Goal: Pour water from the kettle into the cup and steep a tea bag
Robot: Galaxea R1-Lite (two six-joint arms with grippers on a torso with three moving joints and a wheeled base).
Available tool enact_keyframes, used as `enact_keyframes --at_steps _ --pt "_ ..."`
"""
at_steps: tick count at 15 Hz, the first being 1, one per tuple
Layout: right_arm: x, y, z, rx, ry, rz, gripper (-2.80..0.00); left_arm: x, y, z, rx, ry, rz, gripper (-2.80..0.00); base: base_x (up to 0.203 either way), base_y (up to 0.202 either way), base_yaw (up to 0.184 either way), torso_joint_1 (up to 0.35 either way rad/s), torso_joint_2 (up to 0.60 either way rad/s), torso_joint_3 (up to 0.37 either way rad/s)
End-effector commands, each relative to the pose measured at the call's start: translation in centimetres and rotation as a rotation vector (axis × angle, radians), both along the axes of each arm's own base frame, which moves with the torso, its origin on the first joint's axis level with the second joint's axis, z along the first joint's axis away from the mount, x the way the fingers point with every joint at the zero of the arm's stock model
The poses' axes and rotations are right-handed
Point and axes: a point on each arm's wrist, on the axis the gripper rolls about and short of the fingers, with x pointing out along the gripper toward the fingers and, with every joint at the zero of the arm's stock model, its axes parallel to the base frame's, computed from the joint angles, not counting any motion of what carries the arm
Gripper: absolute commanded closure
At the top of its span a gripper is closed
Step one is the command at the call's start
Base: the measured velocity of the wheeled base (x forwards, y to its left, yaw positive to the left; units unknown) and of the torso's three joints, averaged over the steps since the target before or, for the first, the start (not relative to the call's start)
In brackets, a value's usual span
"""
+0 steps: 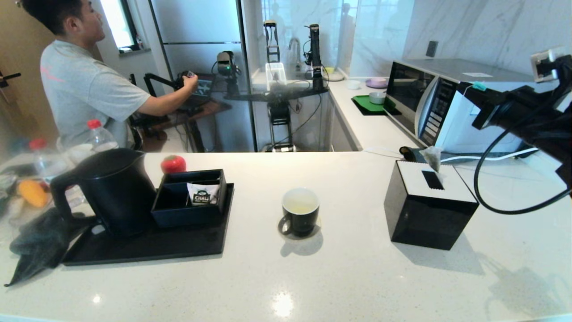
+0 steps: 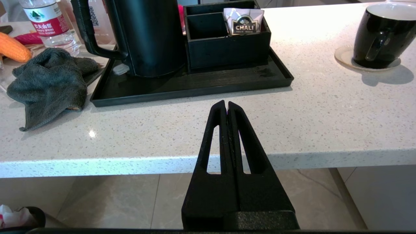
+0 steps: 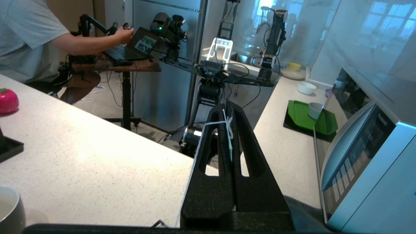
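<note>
The black kettle (image 1: 114, 188) stands on a black tray (image 1: 147, 250) at the left of the counter. Mid-counter, the black cup (image 1: 300, 210) sits on a coaster with pale yellowish water (image 1: 300, 206) inside. High at the right, my right gripper (image 1: 469, 87) is shut on the tea bag's teal tag (image 3: 230, 146) and white string (image 3: 211, 125). The tea bag (image 1: 432, 156) dangles in the air over the black tissue box, well right of the cup. My left gripper (image 2: 226, 104) is shut and empty, low at the counter's front edge before the tray; the kettle (image 2: 146, 35) and cup (image 2: 380, 35) lie beyond it.
A black organiser (image 1: 190, 199) on the tray holds a CHALI sachet (image 1: 203, 194). The black tissue box (image 1: 426, 205) stands right of the cup, and a microwave (image 1: 447, 103) behind it. A grey cloth (image 1: 40, 243), bottles (image 1: 99, 134) and a red ball (image 1: 173, 164) lie left. A person (image 1: 85, 85) works at the back.
</note>
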Motion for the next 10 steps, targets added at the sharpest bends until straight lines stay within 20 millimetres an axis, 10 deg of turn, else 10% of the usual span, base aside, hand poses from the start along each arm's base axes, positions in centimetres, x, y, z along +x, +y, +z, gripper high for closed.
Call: enact_keyframes --at_steps 1,10 --pt "-0.8 0.0 -0.5 -0.002 0.017 0.000 0.00 0.0 0.0 0.0 0.000 0.000 0.000 0.00 0.000 0.000 0.000 0.000 0.00 0.000" --pt "-2.2 0.2 -3.2 -0.004 0.062 0.007 0.00 0.0 0.0 0.0 0.001 0.000 0.000 0.00 0.000 0.000 0.000 0.000 0.00 0.000"
